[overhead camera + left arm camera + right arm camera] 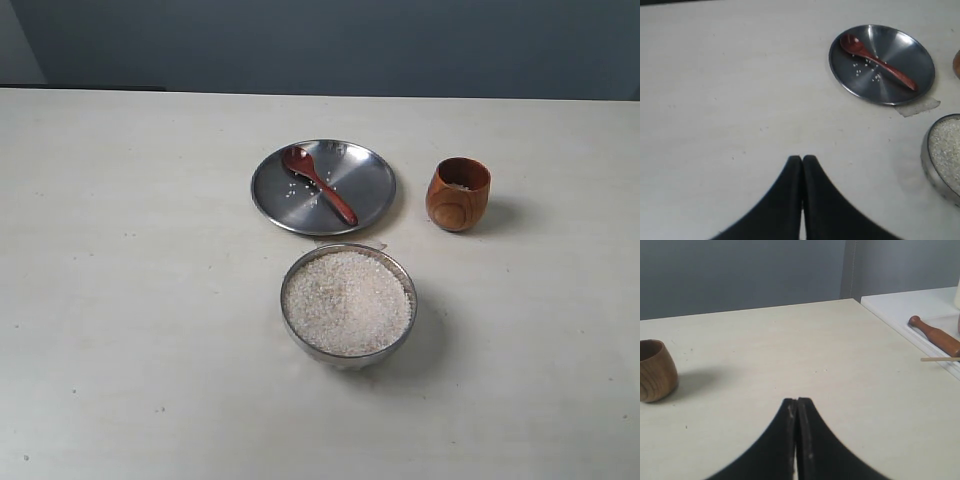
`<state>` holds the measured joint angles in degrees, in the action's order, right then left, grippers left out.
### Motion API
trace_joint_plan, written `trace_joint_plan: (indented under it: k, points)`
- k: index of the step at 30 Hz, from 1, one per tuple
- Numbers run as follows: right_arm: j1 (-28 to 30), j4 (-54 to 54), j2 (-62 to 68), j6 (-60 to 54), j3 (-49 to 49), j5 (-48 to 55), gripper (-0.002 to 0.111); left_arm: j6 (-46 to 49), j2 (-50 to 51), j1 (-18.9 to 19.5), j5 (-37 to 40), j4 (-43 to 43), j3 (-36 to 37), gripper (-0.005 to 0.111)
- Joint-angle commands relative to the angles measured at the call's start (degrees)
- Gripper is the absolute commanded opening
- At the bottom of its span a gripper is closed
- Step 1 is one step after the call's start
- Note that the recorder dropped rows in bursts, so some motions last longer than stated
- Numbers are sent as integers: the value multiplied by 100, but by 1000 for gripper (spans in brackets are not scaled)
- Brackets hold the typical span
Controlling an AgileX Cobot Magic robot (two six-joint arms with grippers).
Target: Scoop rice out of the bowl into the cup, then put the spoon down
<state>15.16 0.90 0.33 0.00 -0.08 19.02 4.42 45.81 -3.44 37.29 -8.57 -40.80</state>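
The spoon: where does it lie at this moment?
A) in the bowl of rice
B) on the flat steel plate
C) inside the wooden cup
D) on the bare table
B: the spoon lies on the flat steel plate, with its round end and its handle both inside the rim.

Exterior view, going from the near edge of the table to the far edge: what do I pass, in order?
The bowl full of rice → plate with the spoon lying on it. The cup sits about as far back as the plate, off to its right, so I leave it unordered.
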Motion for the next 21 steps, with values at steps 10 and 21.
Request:
trace_joint_plan:
  k: [10, 21]
  points:
    - [16, -36, -33, 0, 8, -57, -1, 26, -1941, -16, -2032, 1465, 1618, 0]
    - [16, -36, -33, 0, 8, -39, -1, 26, -3082, -16, -3387, 1189, 3361, 0]
